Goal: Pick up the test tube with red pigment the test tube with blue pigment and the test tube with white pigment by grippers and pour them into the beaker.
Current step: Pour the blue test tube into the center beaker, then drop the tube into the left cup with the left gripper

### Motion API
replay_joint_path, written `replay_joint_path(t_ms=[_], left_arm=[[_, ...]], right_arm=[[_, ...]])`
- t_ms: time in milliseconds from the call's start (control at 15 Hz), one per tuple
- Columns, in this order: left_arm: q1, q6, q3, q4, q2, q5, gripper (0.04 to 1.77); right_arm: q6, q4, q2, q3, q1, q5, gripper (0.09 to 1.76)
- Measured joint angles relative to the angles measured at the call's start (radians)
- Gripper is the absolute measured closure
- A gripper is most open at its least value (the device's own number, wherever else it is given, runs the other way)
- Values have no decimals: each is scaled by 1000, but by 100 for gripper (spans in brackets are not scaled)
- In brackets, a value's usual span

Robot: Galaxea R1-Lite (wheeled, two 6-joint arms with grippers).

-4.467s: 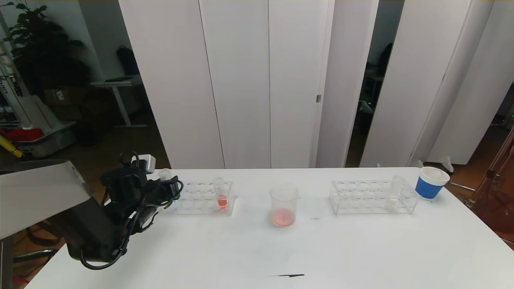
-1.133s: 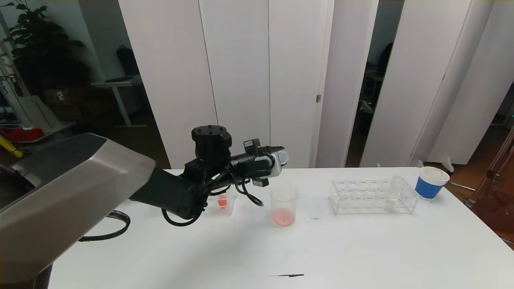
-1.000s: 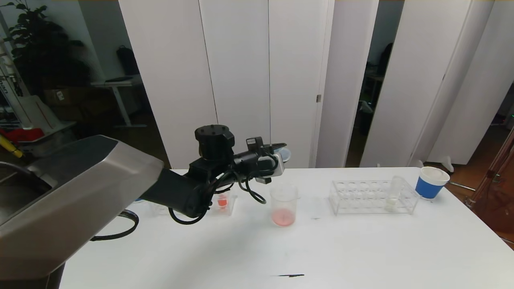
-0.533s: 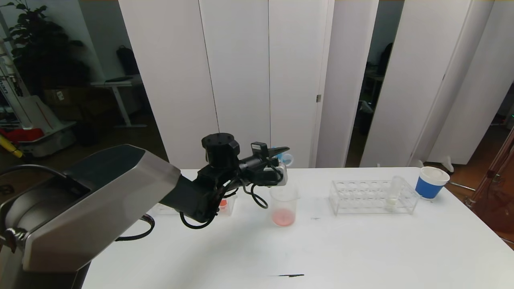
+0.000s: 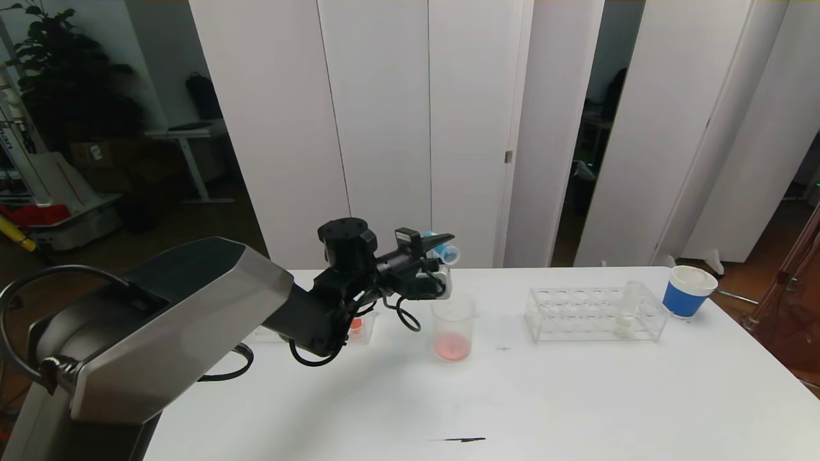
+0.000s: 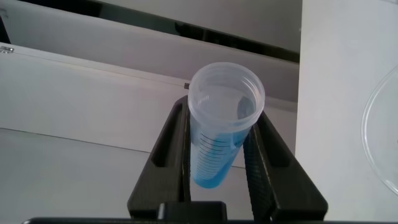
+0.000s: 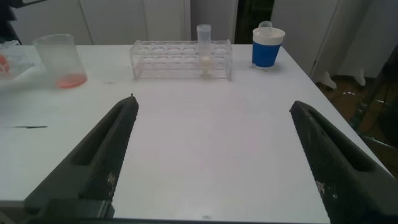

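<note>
My left gripper (image 5: 441, 247) (image 6: 221, 113) is shut on the test tube with blue pigment (image 5: 450, 254) (image 6: 219, 140). It holds the tube tilted, just above and slightly left of the beaker (image 5: 453, 326) (image 7: 57, 59). The beaker stands mid-table with pinkish-red pigment in its bottom. The test tube with red pigment (image 5: 354, 324) stands in the left rack, partly behind my arm. Over in the right rack stands the test tube with white pigment (image 5: 626, 310) (image 7: 204, 45). My right gripper (image 7: 212, 102) is open over bare table and does not show in the head view.
Two clear racks sit on the white table, the left rack (image 5: 366, 326) and the right rack (image 5: 580, 314). A white paper cup with a blue band (image 5: 687, 292) (image 7: 267, 46) stands at the far right. A black mark (image 5: 458, 440) lies near the front edge.
My left arm has swung from the left rack to the beaker, carrying the blue tube. In the last second the wrist has turned and the tube has tilted.
</note>
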Motion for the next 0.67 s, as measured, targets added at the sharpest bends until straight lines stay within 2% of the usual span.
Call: replay_joint_path(t_ms=[667], left_arm=[[3,55,5,-60,26,-1,123]], right_arm=[[-1,0,0,0,0,0,10]])
